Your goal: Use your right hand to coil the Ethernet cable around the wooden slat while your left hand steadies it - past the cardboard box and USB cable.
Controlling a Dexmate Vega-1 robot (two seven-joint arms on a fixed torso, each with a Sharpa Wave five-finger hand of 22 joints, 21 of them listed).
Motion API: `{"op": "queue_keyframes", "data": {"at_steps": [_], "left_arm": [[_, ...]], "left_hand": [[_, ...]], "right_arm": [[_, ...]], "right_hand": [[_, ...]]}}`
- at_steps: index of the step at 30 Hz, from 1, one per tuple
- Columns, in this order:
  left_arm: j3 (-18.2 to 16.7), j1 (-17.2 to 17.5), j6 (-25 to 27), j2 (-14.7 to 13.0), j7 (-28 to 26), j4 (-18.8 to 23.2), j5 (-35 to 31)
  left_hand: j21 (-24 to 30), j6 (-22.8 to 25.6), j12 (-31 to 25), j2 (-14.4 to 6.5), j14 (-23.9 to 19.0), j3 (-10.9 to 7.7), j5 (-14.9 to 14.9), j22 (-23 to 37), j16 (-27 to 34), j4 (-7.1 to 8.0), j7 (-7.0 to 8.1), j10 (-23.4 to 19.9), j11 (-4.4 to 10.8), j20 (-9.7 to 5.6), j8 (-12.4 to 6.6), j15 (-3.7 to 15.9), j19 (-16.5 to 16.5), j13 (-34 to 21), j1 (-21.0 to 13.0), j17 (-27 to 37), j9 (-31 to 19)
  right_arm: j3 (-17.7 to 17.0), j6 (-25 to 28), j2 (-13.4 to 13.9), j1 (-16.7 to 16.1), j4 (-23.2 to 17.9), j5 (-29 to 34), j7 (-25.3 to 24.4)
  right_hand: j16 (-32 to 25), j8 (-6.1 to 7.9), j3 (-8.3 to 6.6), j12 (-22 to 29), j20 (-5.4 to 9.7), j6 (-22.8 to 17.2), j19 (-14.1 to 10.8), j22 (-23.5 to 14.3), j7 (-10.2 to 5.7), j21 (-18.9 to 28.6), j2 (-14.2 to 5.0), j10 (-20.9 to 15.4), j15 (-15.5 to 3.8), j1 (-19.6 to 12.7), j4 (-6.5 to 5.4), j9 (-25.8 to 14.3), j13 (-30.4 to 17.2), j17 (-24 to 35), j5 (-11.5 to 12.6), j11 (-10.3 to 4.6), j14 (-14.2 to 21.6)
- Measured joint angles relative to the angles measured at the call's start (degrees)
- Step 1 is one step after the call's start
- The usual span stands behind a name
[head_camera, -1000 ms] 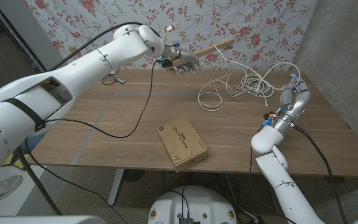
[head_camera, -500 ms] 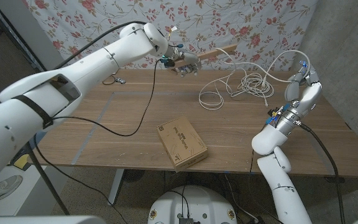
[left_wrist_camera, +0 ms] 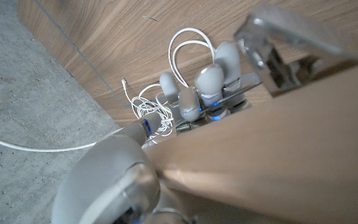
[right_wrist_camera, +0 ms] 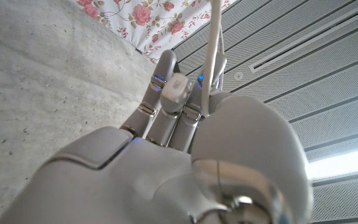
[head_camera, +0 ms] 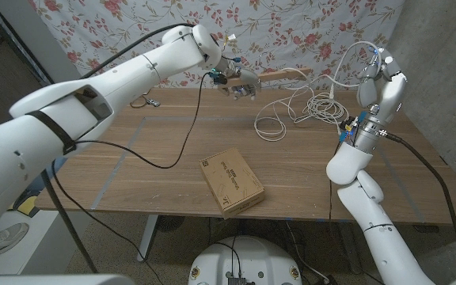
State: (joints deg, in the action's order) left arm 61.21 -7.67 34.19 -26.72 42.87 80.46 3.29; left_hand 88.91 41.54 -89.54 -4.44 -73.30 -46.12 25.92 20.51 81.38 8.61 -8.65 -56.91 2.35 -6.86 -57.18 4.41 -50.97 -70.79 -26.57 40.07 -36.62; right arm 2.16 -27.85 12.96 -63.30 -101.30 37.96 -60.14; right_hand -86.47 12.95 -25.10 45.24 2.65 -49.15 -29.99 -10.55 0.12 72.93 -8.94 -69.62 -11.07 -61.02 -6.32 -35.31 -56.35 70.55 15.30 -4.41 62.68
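Over the table's (head_camera: 133, 158) far edge the left arm stretches out, left hand (head_camera: 232, 79) gripping the wooden slat (head_camera: 279, 75) aloft; right hand (head_camera: 380, 79) raised upright, fingers closed on the white Ethernet cable (head_camera: 311, 103) — loose coils on tabletop, cardboard box (head_camera: 230, 183) nearer.

Count on the tabletop (head_camera: 165, 182): 1 cardboard box (head_camera: 230, 182); 1 tangle of white cable (head_camera: 303, 107), can't split Ethernet from USB in it; 1 small dark object (head_camera: 153, 103) near the far edge. Off the tabletop: 1 wooden slat (head_camera: 279, 76). 2 robot hands: left hand (head_camera: 236, 81), right hand (head_camera: 382, 83).
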Motion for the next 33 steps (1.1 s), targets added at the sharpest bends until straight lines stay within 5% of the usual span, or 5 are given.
{"op": "queue_keyframes", "data": {"at_steps": [18, 33], "left_arm": [[2.48, -2.58, -6.26, 5.85, 3.84, -8.53, -3.24], [3.68, -4.63, -18.95, 9.57, 9.55, -17.98, -3.04]], "left_hand": [[0.00, -0.01, 0.01, 0.01, 0.00, 0.17, 0.00, 0.11, -0.01, 0.17, 0.00, 0.01, 0.00, 0.07, 0.01, 0.00, 0.36, 0.00, -0.01, 0.00, 0.80], [0.00, -0.24, 0.05, 0.33, 0.28, 0.56, 0.00, -0.13, -0.47, 0.08, 0.24, 0.22, 0.21, 0.40, 0.04, 0.28, 1.26, 0.00, -0.33, -0.53, 1.32]], "right_arm": [[5.75, 2.89, 10.03, 7.27, -4.85, -7.72, 13.66], [10.03, 1.52, 12.67, 17.39, 2.40, -12.82, 20.81]], "right_hand": [[0.00, -0.01, -0.63, 0.00, 0.27, 0.00, -0.28, 0.16, 0.00, 0.00, 0.30, 0.01, 0.10, -0.47, -0.09, -0.17, 0.07, 0.00, -0.31, -0.23, 0.49], [0.00, -0.03, -0.62, 0.00, 0.27, 0.00, -0.28, 0.15, 0.00, 0.00, 0.31, 0.01, 0.10, -0.47, -0.09, -0.44, -0.21, 0.00, -0.31, -0.22, 0.50]]}}
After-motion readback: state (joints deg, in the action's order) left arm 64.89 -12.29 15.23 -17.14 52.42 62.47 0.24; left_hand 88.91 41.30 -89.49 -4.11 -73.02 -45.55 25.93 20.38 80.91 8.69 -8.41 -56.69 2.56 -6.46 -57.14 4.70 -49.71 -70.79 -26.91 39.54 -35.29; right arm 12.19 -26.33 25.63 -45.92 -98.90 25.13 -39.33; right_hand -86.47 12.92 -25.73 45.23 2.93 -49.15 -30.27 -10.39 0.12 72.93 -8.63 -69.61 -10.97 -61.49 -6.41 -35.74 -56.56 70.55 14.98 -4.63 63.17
